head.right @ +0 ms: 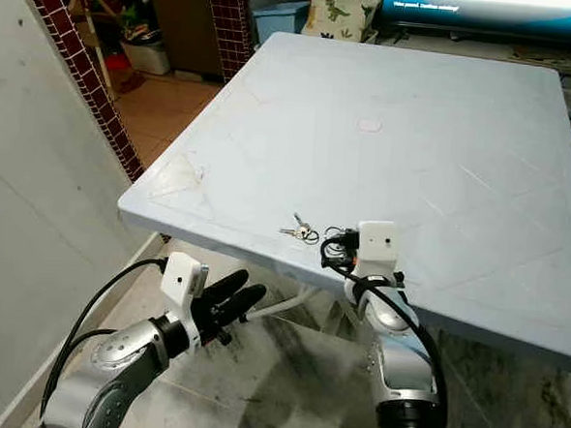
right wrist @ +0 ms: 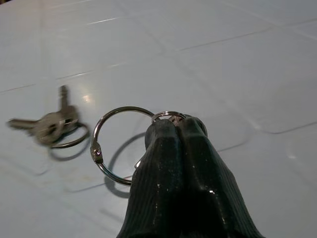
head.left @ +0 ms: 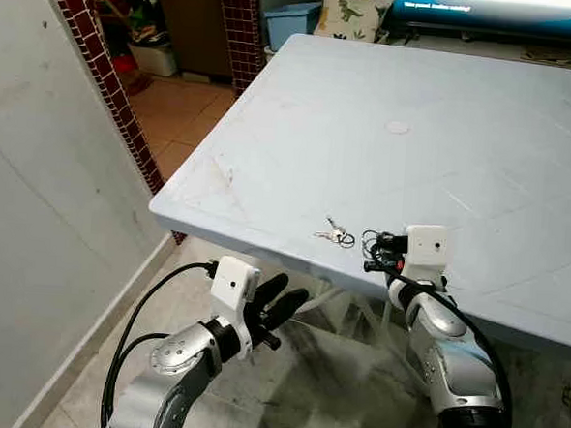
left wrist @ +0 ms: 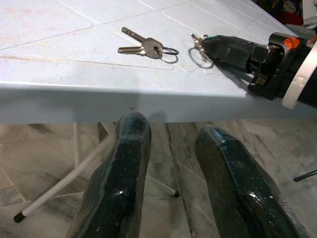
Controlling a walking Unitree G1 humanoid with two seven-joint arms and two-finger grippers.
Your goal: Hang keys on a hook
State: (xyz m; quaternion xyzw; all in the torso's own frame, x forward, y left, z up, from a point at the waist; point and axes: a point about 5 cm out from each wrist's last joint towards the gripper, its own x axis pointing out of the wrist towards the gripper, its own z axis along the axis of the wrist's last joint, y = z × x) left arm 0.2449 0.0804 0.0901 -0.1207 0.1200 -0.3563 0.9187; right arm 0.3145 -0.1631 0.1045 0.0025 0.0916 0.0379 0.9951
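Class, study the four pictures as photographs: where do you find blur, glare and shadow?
Right wrist view: the keys are soft and out of focus, the ring is sharp and casts a shadow on the table. Left wrist view: the left gripper's fingers loom large, with speckled glare. Eye views: indoor lamp light, and glare on the screen.

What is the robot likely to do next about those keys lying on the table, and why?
Probably leave them for now: the left tool, which is open and sits just off the table edge, is still, and the right one is busy at the ring. They lie loose near that edge, apart from the ring that the right tool is shut on, so nothing holds them yet.
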